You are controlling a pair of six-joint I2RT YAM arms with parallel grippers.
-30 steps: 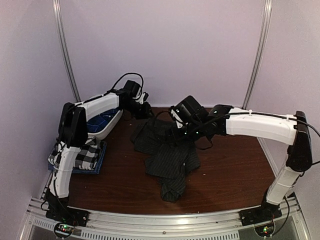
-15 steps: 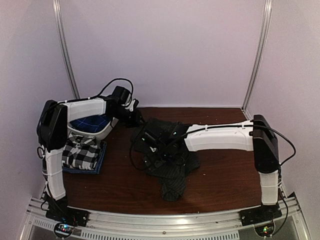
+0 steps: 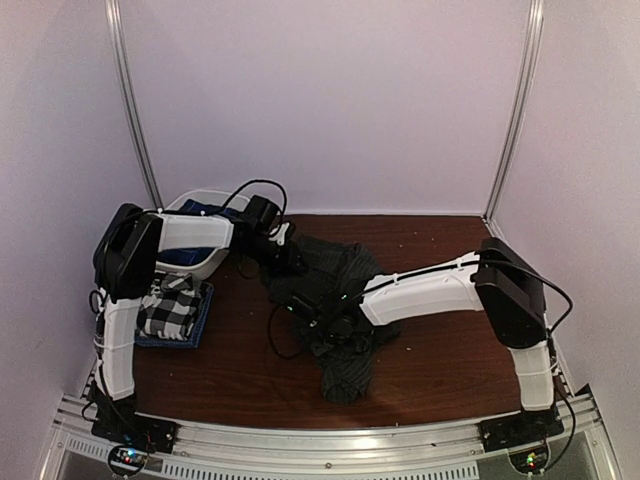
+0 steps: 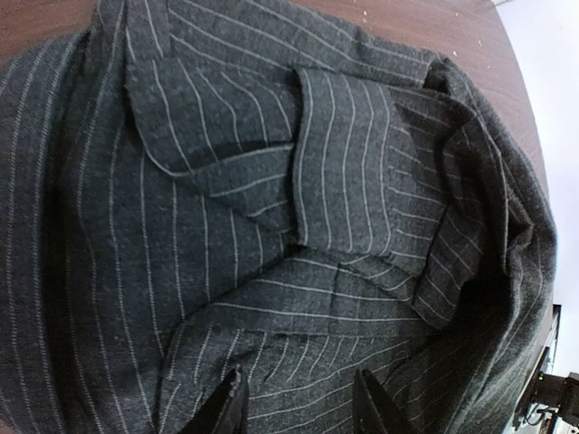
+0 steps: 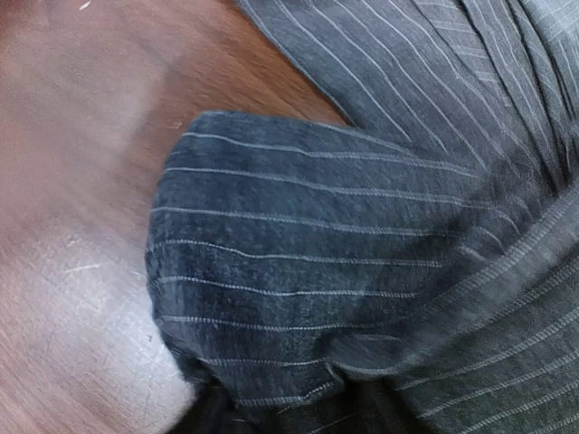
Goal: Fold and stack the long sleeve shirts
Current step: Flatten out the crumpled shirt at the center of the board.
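charcoal pinstriped shirt lies crumpled mid tabletop, folds bunched, one narrow end trailing toward the near edge. checked shirt sits folded at the left edge. blue shirt is in the white bin behind it, mostly hidden by the left arm. left arm reaches low to the pinstriped shirt's far-left side. left tool is released, fingers apart just over the cloth. right arm stretches flat leftward, right tool down at the shirt's left edge. i cannot tell if it grips.

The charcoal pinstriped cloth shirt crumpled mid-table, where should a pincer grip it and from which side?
Probably the charcoal pinstriped cloth shirt's narrow tail at the near end: it lies clear of the heap on the brown wooden table, so come from above.
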